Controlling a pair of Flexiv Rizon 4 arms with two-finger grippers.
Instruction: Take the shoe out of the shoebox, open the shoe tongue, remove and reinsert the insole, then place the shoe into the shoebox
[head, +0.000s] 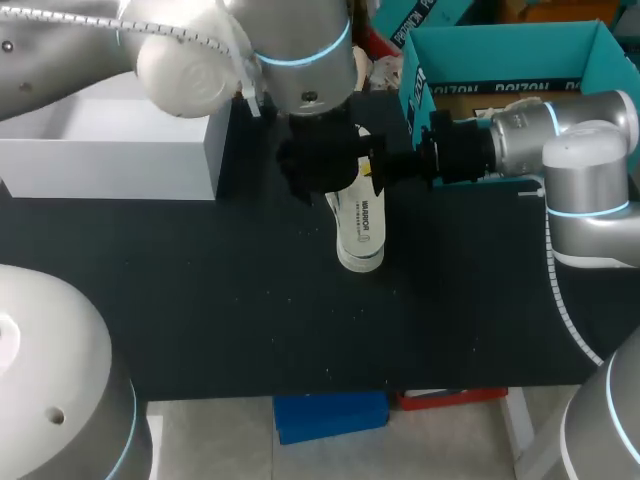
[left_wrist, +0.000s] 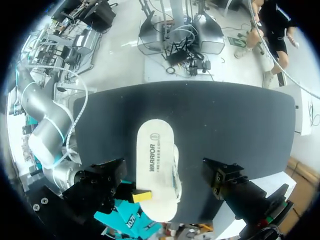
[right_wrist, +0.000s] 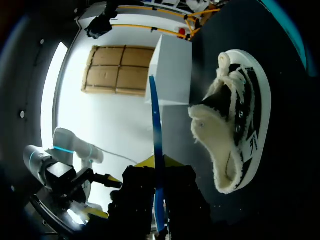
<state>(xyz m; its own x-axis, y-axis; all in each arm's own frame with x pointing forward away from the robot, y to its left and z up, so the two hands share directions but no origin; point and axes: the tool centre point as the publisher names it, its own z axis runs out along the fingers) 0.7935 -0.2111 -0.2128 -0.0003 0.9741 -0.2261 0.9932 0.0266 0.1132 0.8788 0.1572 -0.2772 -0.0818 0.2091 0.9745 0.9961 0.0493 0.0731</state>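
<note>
My right gripper (head: 388, 168) comes in from the right and is shut on the toe end of the white printed insole (head: 365, 228). The right wrist view shows that insole (right_wrist: 156, 125) edge-on, thin with a blue underside, standing up from the right gripper (right_wrist: 159, 172). The black-and-white shoe (right_wrist: 235, 130) with cream fleece lining stands on its sole on the black table beside it. In the left wrist view the insole (left_wrist: 154, 172) hides most of the shoe (left_wrist: 176, 172). My left gripper (left_wrist: 165, 177) hangs above both, open wide, touching neither.
The open teal shoebox (head: 500, 45) stands at the table's back right, behind my right arm. A white box (head: 120, 150) stands at the back left. The black table top (head: 250, 320) stretches towards the front edge.
</note>
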